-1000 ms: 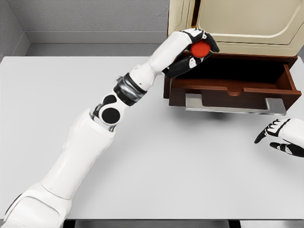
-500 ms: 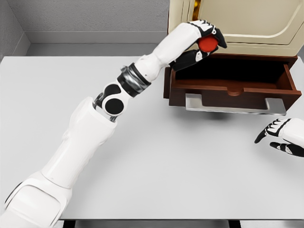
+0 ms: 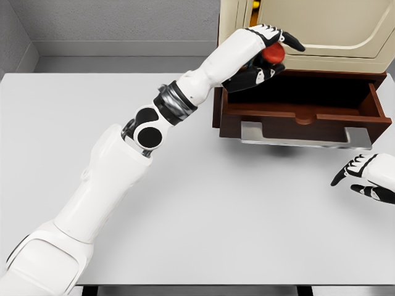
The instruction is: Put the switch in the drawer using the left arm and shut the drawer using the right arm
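I saw the white table [image 3: 203,209] carrying a cream cabinet [image 3: 321,28] at its far right, with the brown drawer [image 3: 302,102] pulled open below it. My left hand [image 3: 262,52] was above the drawer's left rear corner, fingers loosely curled around the red switch [image 3: 273,54], close against the cabinet front. My right hand [image 3: 367,179] hovered above the table near the right edge, fingers spread, holding nothing.

A bare simulated test space is shown rather than a lived-in room: a plain flat white rectangular table [image 3: 247,234] is set against smooth grey walls [image 3: 123,21], and a cream-coloured panelled cabinet [image 3: 321,31] with a dark brown wooden drawer [image 3: 302,111] is placed on it.
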Controlling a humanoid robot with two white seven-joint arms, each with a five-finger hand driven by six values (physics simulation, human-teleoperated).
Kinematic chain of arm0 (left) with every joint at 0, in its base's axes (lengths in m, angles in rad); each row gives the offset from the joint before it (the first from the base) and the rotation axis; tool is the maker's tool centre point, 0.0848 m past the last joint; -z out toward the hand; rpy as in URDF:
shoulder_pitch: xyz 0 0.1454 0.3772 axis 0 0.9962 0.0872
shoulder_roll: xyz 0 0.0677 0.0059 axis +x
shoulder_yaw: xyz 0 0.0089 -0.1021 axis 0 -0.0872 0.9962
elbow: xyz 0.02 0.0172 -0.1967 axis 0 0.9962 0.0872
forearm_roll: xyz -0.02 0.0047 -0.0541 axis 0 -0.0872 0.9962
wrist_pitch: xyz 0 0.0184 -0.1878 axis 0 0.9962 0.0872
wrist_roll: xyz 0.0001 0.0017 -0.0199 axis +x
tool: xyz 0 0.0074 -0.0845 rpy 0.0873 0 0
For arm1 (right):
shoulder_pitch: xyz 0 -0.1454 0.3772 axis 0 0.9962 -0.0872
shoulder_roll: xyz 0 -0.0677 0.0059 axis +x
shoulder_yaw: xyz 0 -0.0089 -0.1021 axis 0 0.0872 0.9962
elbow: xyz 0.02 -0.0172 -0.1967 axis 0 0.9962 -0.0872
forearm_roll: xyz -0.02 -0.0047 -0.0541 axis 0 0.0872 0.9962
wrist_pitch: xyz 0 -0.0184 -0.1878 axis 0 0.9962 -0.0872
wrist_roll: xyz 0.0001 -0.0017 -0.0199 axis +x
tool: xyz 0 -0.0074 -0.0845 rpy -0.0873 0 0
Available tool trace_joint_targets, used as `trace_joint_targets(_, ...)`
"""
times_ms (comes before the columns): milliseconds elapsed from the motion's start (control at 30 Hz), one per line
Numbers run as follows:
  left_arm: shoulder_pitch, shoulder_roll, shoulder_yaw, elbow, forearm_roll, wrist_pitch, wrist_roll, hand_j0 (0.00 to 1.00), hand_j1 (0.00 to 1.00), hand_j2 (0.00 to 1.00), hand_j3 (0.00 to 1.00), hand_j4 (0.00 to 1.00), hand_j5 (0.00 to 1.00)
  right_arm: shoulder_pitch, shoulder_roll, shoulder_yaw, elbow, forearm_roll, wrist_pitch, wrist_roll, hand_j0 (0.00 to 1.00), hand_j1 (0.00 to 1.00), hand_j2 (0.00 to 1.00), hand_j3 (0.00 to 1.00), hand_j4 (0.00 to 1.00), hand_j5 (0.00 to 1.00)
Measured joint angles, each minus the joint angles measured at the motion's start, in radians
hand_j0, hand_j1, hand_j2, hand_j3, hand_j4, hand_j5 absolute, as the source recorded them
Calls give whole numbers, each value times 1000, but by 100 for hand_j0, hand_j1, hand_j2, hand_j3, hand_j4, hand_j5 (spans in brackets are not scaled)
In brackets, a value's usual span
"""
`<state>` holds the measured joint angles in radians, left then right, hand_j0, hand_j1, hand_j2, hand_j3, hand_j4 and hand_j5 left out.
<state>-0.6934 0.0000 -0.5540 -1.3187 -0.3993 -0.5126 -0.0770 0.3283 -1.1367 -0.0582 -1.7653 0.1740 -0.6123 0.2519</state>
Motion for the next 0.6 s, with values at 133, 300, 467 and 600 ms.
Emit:
trace_joint_targets(133,0,0,0,-3,-1,0,0,63,63,63,63,63,63,0,0,0,0,0,0,0,57,57,57,57,57,57)
trace_joint_targets(300,2,0,0,-5,-1,0,0,63,63,63,63,63,63,-2,0,0,0,0,0,0,57,57,57,57,57,57)
trace_joint_targets(467,18,2,-2,-57,0,-3,0,97,97,97,97,97,97,-2,3,0,0,-1,0,0,57,57,57,57,57,57)
trace_joint_targets(600,100,104,-6,-228,6,-14,1,100,100,100,100,100,100,-3,10,0,0,-1,0,0,57,57,57,57,57,57)
